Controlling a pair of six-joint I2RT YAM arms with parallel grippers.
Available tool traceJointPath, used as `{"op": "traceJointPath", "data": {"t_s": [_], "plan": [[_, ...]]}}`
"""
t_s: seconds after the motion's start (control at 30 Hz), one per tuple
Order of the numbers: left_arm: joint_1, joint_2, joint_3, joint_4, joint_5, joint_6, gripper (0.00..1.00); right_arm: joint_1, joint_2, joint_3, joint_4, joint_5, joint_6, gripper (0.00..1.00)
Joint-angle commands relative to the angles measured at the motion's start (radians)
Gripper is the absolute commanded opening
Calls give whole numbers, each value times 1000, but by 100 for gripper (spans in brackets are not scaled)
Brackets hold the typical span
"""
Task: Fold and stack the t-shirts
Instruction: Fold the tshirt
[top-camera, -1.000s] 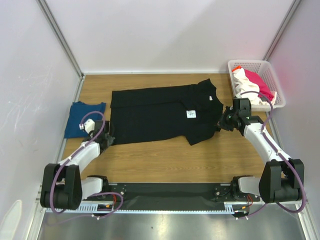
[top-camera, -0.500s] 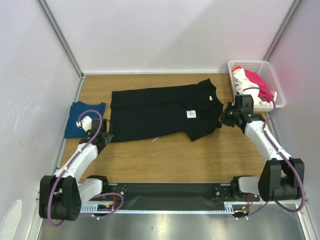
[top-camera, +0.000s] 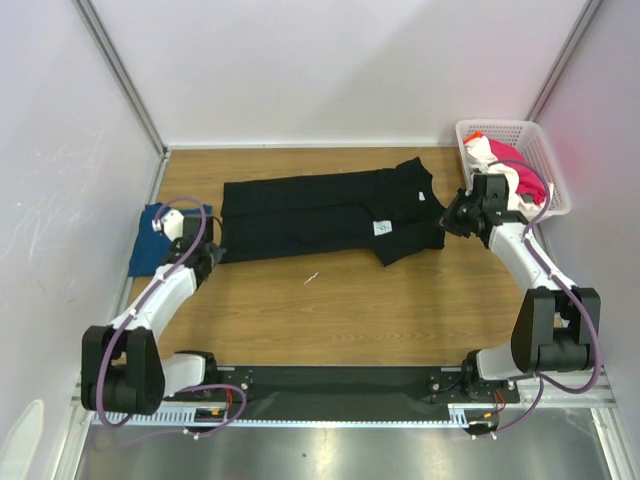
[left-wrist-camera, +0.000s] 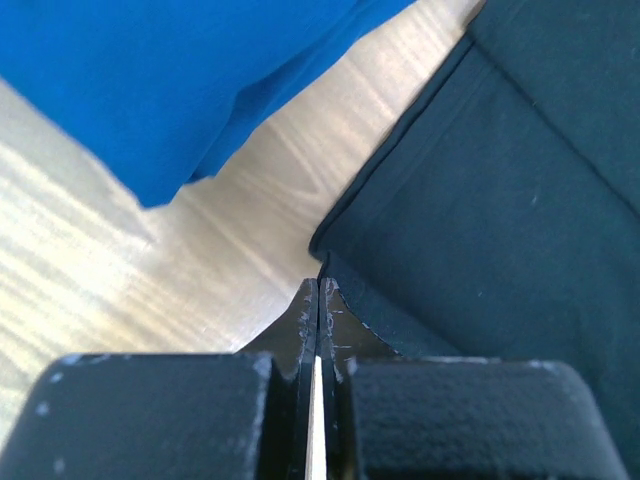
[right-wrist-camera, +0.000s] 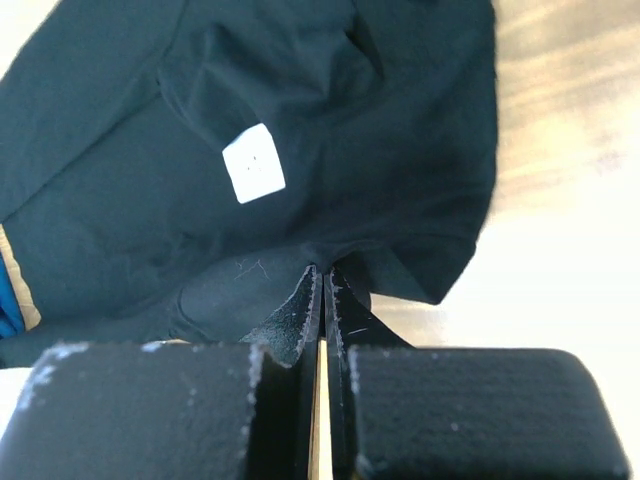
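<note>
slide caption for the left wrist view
Left gripper shut on a corner of the black cloth t-shirt, blue cloth t-shirt beside it

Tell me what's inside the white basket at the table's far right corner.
The basket holds a crumpled white shirt and a pink-red shirt. Anything beneath them is covered.

Two arms at full work: the left arm (top-camera: 160, 300) rises from its base and angles inward, wrist low, with the left gripper (top-camera: 212, 255) pointing right, fingers pressed flat together. The right arm (top-camera: 530, 275) stretches farther forward, wrist bent inward, the right gripper (top-camera: 447, 222) pointing left, jaws likewise closed. Each pinches an edge of the black shirt (top-camera: 300, 215).
</note>
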Motion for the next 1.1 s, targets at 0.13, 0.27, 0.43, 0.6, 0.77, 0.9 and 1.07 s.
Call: {"op": "traceJointPath", "data": {"t_s": [0.13,0.27,0.43,0.6,0.77,0.9,1.07], "plan": [[-2,109,133,73,-57,58,0,-8,106,121,112,-52,-49,0],[-2,191,228,81,-77,84,1,-8,160,178,148,-57,-58,0],[-2,293,343,92,-90,115,0,-9,248,270,157,-59,-77,0],[-2,391,421,105,-106,123,0,-8,361,357,152,-62,-92,0],[-2,474,498,115,-114,132,0,-8,449,457,157,-86,-109,0],[-1,528,549,116,-114,139,0,-8,515,533,148,-96,-110,0],[-1,583,601,119,-121,141,0,-3,585,603,125,-96,-120,0]]}}
